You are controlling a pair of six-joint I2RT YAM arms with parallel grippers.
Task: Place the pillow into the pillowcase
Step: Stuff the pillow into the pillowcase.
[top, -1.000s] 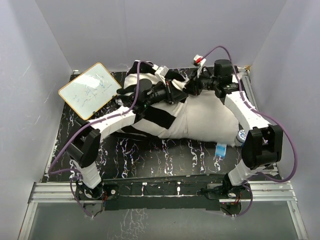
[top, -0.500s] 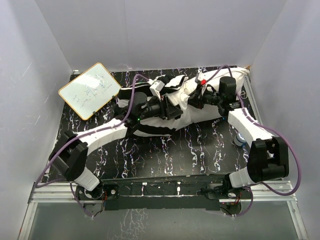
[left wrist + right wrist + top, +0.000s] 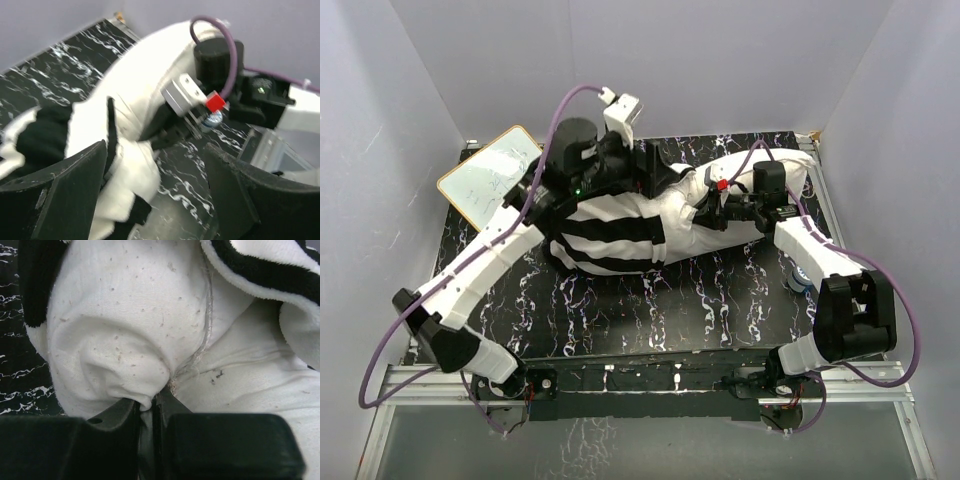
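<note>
**Ana:** What does the overhead camera give you?

**Me:** I see the plump white fabric pillow (image 3: 685, 205) lying across the far half of the black marbled desk (image 3: 650, 310). The black-and-white striped fabric pillowcase (image 3: 610, 232) covers its left part, and the right part is bare. My left hand (image 3: 638, 172) is over the far edge of the striped end. My right hand (image 3: 703, 212) digs into the white fabric just past the stripes. A small yellow-framed whiteboard (image 3: 480, 185) lies in the far left corner, partly under my left arm. A small bottle (image 3: 798, 275) stands beside my right arm.

**Ana:** And the left wrist camera?

**Me:** The left hand (image 3: 155, 150) has its fingers (image 3: 60, 200) spread wide with nothing between them. Below it the pillow (image 3: 145, 75) runs away toward the far wall. A black band of the pillowcase (image 3: 45, 135) wraps its near end on the left of the view. My right arm comes in from the right and meets the pillow. The bottle (image 3: 212, 120) shows just behind it.

**Ana:** And the right wrist?

**Me:** The right hand (image 3: 150, 407) is pinched tight on a bunched fold of the pillow (image 3: 125, 330), with the fabric puckered right at the fingertips. The hem of the pillowcase (image 3: 260, 270) hangs across the upper right corner, and another black band sits at the upper left. A strip of desk (image 3: 15, 365) shows on the left.
</note>
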